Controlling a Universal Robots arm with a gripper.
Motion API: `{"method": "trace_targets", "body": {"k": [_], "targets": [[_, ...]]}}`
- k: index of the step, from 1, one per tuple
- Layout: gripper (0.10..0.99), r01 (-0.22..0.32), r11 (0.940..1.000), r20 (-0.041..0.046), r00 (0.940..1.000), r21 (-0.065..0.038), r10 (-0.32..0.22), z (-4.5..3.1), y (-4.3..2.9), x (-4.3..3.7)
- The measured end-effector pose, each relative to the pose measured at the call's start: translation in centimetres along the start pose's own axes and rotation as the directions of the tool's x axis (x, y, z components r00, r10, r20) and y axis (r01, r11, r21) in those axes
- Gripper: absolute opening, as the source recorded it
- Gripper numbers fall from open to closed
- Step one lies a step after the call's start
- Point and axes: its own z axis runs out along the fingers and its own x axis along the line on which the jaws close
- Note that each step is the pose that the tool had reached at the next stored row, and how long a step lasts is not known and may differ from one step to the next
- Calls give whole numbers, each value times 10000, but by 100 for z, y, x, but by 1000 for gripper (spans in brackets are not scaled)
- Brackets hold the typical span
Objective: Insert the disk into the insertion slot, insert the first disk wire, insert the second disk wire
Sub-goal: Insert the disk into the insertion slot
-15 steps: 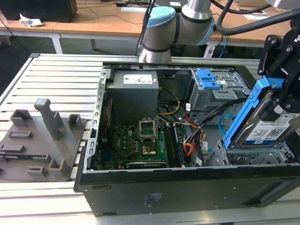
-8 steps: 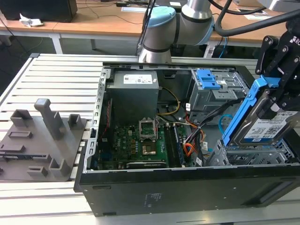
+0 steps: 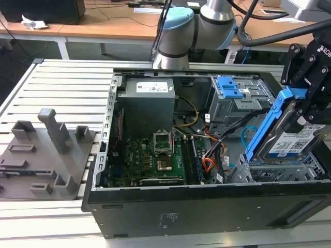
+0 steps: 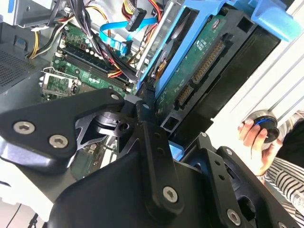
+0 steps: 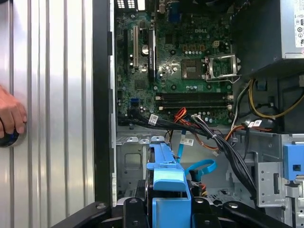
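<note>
The disk, a silver drive with a white label in a blue carrier, hangs steeply tilted at the exterior view's right end of the open computer case. My gripper is shut on its upper part. Its lower edge sits at the top of the insertion slot, the grey perforated cage below. In the second wrist view the disk's green circuit side faces the camera, with a black finger pressed on its edge. The blue carrier also rises between the fingers in the first wrist view. Loose wires, one a blue cable, lie beside the slot.
A taller grey cage with blue latch tabs stands behind the slot. The motherboard and power supply fill the case's other half. A grey fixture plate lies on the slatted table. A person's hand rests beside the case.
</note>
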Motion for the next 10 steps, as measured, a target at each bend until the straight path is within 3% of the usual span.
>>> {"method": "trace_targets", "body": {"k": [10], "targets": [[365,2,10000,-1,10000,0,-2,160,-9,-5]]}}
